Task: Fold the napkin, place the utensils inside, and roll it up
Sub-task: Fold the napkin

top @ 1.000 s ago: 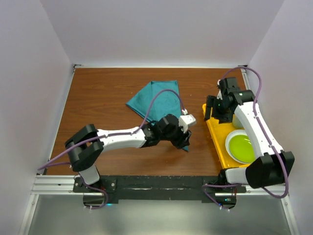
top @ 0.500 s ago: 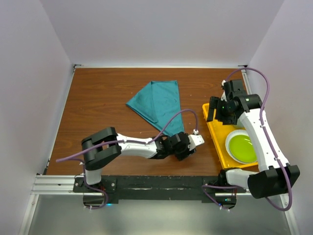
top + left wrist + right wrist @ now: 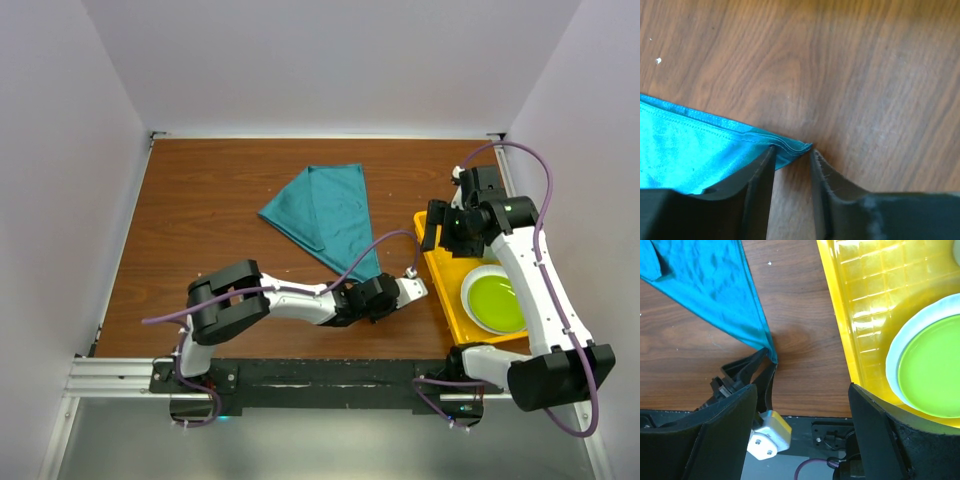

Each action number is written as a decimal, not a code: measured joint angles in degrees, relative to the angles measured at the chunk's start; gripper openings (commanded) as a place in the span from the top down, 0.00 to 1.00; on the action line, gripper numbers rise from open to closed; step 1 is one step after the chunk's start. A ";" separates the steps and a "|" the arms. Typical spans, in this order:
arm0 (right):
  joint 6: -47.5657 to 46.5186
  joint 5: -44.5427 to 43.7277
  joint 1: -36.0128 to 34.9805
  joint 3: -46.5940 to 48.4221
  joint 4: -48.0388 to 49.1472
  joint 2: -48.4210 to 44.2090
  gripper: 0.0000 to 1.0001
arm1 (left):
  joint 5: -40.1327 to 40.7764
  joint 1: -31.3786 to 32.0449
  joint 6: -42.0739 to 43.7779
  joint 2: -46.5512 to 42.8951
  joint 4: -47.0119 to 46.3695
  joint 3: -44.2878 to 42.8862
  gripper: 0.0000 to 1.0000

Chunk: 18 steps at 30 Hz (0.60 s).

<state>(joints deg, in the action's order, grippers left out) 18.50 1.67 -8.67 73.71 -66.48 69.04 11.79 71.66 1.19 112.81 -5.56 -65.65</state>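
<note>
The teal napkin (image 3: 325, 212) lies folded into a long triangle on the wooden table, with its near corner (image 3: 792, 146) pointing at the front edge. My left gripper (image 3: 377, 290) is low on the table at that corner. Its jaws stand narrowly apart with the corner tip flat between the tips (image 3: 793, 150), and the left finger (image 3: 757, 185) lies over the cloth. The right wrist view shows the same corner (image 3: 771, 357). My right gripper (image 3: 441, 228) hangs wide open and empty over the tray's far end (image 3: 802, 390). The orange spoon is out of view.
A yellow tray (image 3: 447, 285) stands at the right and holds a green plate (image 3: 496, 302) on a white dish; the tray (image 3: 865, 300) and plate (image 3: 935, 375) also show in the right wrist view. The black front rail (image 3: 320, 375) runs just near of the left gripper.
My left arm has swung down toward the front edge and turned, so the gripper now lies low at the napkin's near corner. The right gripper rose slightly over the tray.
</note>
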 measured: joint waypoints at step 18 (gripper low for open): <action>-0.52 3.37 0.00 -1.09 0.63 1.64 0.22 | -9.94 -9.11 -9.86 -6.56 6.86 -1.51 1.00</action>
<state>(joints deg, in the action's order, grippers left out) 17.98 5.04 -8.67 72.62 -65.84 70.67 1.85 62.54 -8.67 106.26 1.30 -67.16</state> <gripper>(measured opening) 0.778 0.042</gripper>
